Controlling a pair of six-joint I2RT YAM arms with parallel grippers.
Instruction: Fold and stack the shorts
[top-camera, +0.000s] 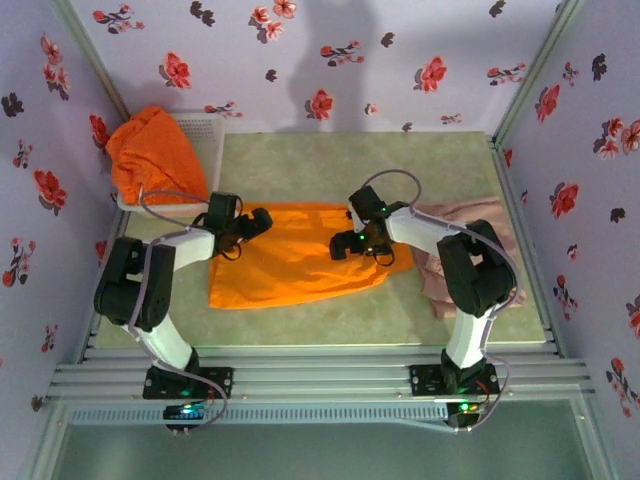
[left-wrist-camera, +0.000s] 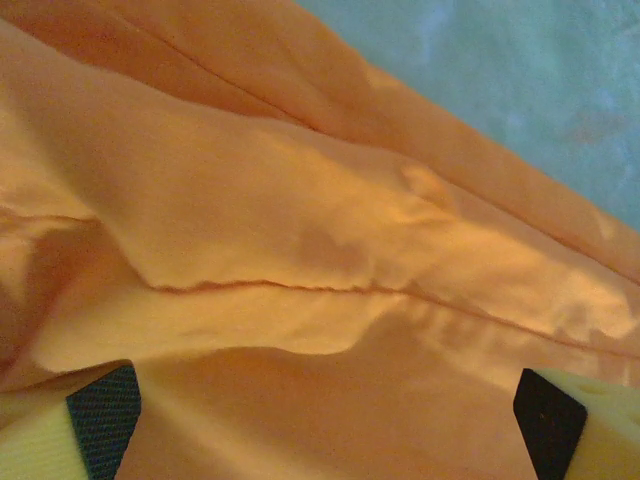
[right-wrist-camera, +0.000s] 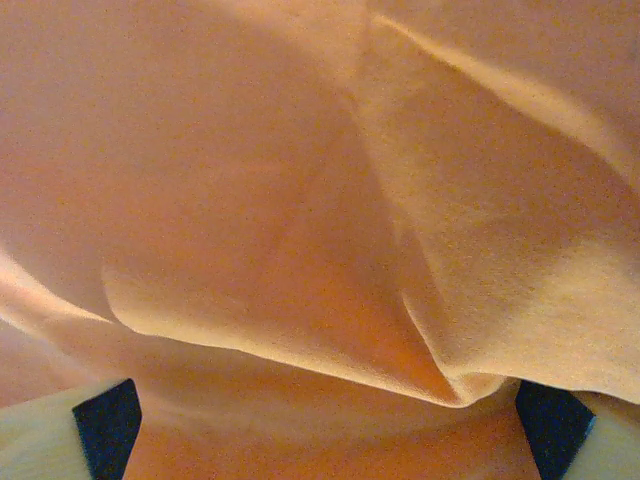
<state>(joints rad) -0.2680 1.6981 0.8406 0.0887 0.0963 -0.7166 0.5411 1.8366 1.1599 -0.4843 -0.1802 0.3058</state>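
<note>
Gripper on the left (top-camera: 260, 221) wide open, empty, close over spread orange shorts (top-camera: 290, 268), gripper on the right (top-camera: 341, 246) likewise

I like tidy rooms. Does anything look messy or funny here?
Yes. One orange pair hangs bunched over the rim of the white basket at back left, and the pink-beige shorts lie crumpled on the right.

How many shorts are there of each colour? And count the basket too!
Orange shorts: 2, the second pair heaped on the basket
Pink shorts: 1
Basket: 1
Total: 4
</note>
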